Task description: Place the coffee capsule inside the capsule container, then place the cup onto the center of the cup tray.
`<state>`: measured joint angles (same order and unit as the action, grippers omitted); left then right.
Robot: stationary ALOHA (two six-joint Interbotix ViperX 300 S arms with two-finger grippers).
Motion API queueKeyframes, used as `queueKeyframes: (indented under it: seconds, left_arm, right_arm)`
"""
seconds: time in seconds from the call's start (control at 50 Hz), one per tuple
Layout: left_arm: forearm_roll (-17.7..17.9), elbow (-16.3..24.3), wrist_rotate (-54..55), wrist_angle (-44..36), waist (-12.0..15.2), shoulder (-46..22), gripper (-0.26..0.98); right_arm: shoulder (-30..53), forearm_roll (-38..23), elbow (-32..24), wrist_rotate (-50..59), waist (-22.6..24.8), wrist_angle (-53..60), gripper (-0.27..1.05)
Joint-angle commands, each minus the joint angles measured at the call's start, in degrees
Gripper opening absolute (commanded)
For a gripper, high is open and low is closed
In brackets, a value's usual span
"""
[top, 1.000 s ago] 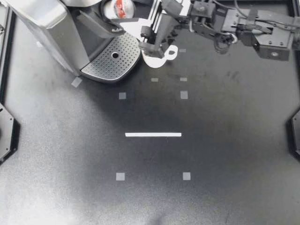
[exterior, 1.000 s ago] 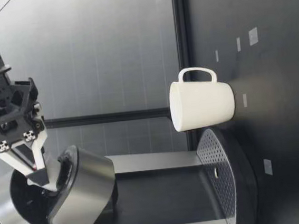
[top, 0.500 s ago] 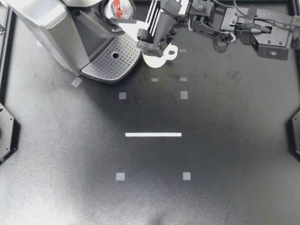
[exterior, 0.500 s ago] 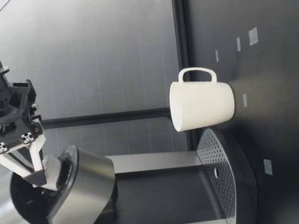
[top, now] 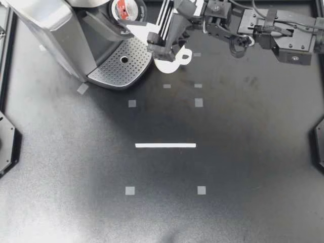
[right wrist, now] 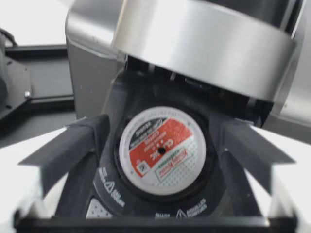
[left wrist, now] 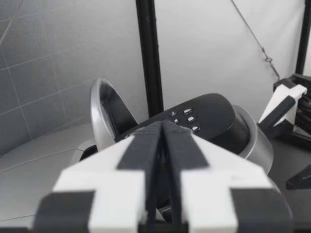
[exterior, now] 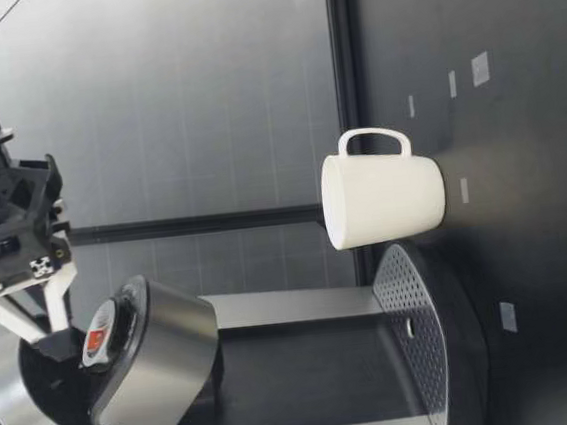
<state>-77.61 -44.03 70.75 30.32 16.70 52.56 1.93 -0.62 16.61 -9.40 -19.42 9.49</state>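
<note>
Desk (top: 243, 167): dark, flat surface. A white tape strip (top: 165, 145) lies near its middle, with small grey tape squares (top: 130, 191) set around it.
Cup tray (top: 119, 66): perforated metal plate at the foot of the coffee machine (top: 45, 25), with one round hole near its middle.
Cup (top: 164, 65): white and upright, standing on the desk just beside the cup tray, on the side toward my right arm. Its handle points away from the coffee machine. The low view shows the whole cup, farther from that camera than the cup tray.
Right gripper (top: 158, 43): comes in from the right and reaches over the cup toward the coffee machine, covering most of the cup from above. Its fingers are spread wide and hold nothing. In the right wrist view one finger stands on each side of the capsule (right wrist: 162, 150), and neither touches it. In the low view the right gripper hangs just above the open head of the coffee machine.
Capsule: seated in the capsule holder (right wrist: 104, 170), red-and-white foil top facing the right gripper.
Capsule holder: dark round seat in the open head of the coffee machine, tilted in the low view.
Left gripper (left wrist: 163, 155): fingers pressed together with nothing between them. The button panel (left wrist: 187, 116) of the coffee machine lies ahead of it.
</note>
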Motion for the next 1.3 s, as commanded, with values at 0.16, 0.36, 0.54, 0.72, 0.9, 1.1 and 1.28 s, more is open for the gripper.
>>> queueKeyframes:
  seconds: [0.16, 0.36, 0.54, 0.72, 0.9, 1.1, 1.28]
  left_arm:
    - [-0.3, 0.4, 0.1, 1.4, 0.1, -0.3, 0.13]
    - [-1.0, 0.6, 0.3, 8.8, 0.1, -0.7, 0.13]
    - [-4.0, 0.9, 1.4, 13.3, 0.7, -1.9, 0.13]
    - [-7.3, 1.1, 5.1, 14.2, 4.3, -4.8, 0.13]
    - [-7.9, 1.2, 6.5, 12.2, 8.5, -7.8, 0.13]
    - [-8.1, 1.1, 9.3, 8.5, 10.1, -8.4, 0.13]
    - [-8.2, 1.8, 9.4, 8.0, 10.3, -10.5, 0.13]
  right_arm:
    - [-4.3, 0.2, 2.1, -0.1, 1.8, 2.2, 0.88]
    - [-9.1, 0.3, 7.9, 0.1, 6.0, 1.9, 0.87]
    - [-14.6, 1.0, 13.0, 0.3, 9.8, 2.7, 0.82]
    - [-20.0, 1.7, 18.7, 0.4, 11.8, 6.9, 0.70]
    - [-24.0, 2.1, 24.5, 0.4, 11.9, 14.2, 0.60]
    - [-25.4, 2.9, 27.5, 0.4, 11.9, 18.3, 0.60]
    - [-25.0, 2.9, 27.9, 0.6, 11.9, 18.3, 0.60]
